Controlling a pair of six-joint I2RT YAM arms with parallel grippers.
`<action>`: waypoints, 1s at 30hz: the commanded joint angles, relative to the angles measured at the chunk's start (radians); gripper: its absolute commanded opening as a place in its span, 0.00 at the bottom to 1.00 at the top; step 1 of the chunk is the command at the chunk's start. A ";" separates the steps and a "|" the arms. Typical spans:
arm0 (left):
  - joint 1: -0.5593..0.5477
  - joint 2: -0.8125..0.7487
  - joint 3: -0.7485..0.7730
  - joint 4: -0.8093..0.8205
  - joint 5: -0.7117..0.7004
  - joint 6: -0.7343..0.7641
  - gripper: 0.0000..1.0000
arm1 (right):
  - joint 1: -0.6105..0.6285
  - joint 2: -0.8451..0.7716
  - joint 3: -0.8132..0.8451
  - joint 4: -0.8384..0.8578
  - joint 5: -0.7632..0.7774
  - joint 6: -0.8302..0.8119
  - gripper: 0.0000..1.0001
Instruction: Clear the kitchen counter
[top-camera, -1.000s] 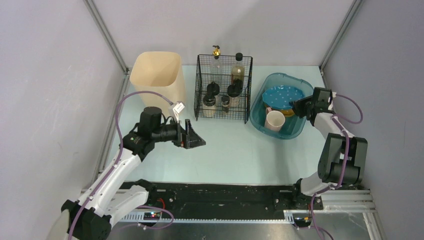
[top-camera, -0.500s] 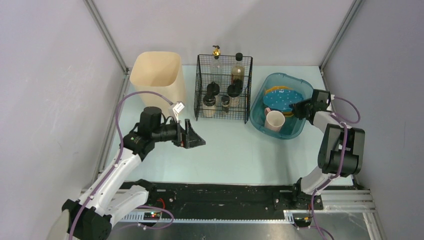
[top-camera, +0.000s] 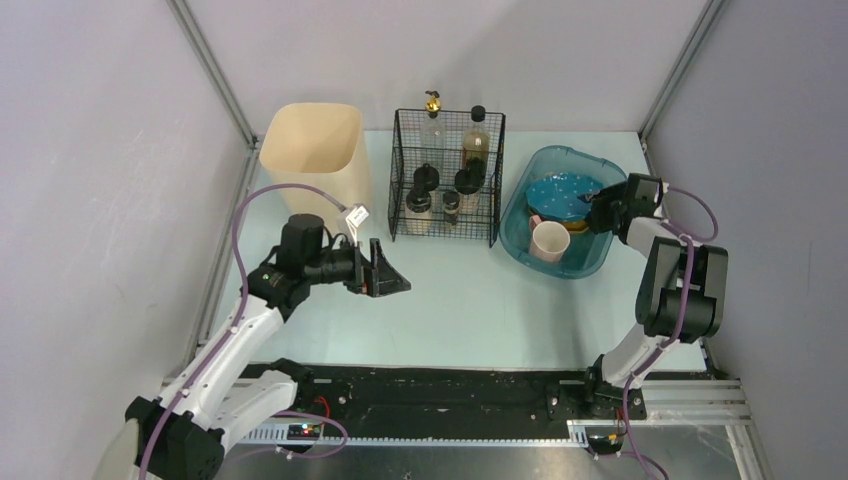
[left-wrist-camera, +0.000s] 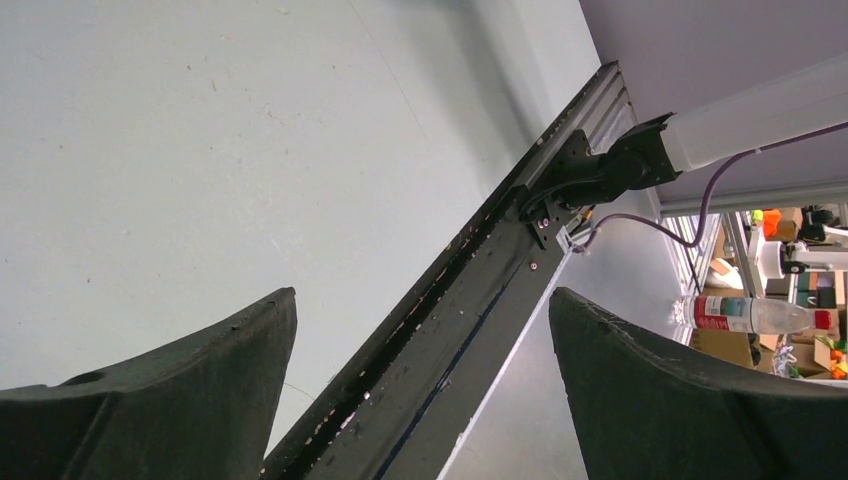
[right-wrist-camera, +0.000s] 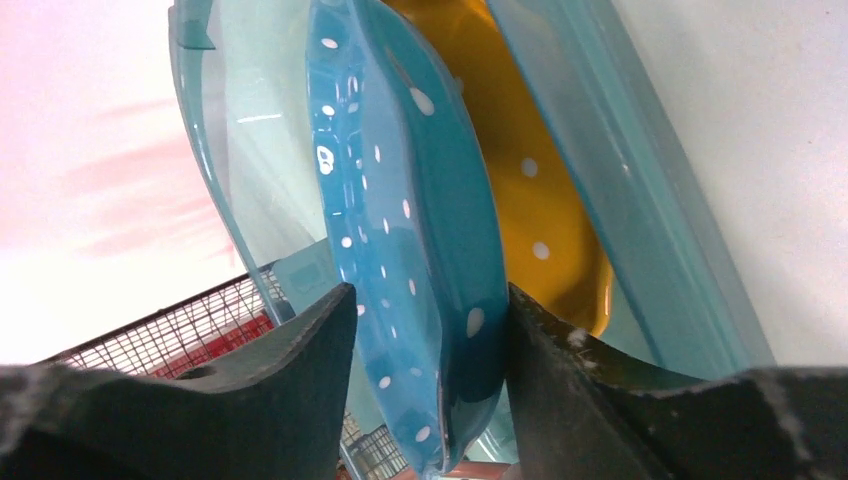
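Right end effector (top-camera: 600, 208) opening around rim of blue dotted plate (right-wrist-camera: 400, 220), which lies over yellow plate (right-wrist-camera: 530, 200) inside teal tub (top-camera: 575, 262). Left end effector (top-camera: 395, 283) spread wide, empty, above mint table (top-camera: 470, 300) that spans beneath both arms.

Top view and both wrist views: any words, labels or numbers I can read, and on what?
No text is legible in any view.
Plastic bottle in the background, left wrist view: red label, print too blurred.
Bottles in the wire rack: any print too small.
White tag on a cable: too small.
Blue plate: white dots only, no writing.
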 joint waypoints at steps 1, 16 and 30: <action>0.007 0.004 -0.004 0.025 0.013 0.007 0.98 | -0.009 0.027 0.051 -0.004 0.000 -0.013 0.62; 0.014 0.022 -0.003 0.025 0.025 0.004 0.98 | 0.002 0.012 0.215 -0.419 0.074 -0.220 0.99; 0.020 0.012 -0.007 0.025 0.026 0.004 0.98 | 0.042 -0.039 0.291 -0.598 0.102 -0.303 0.99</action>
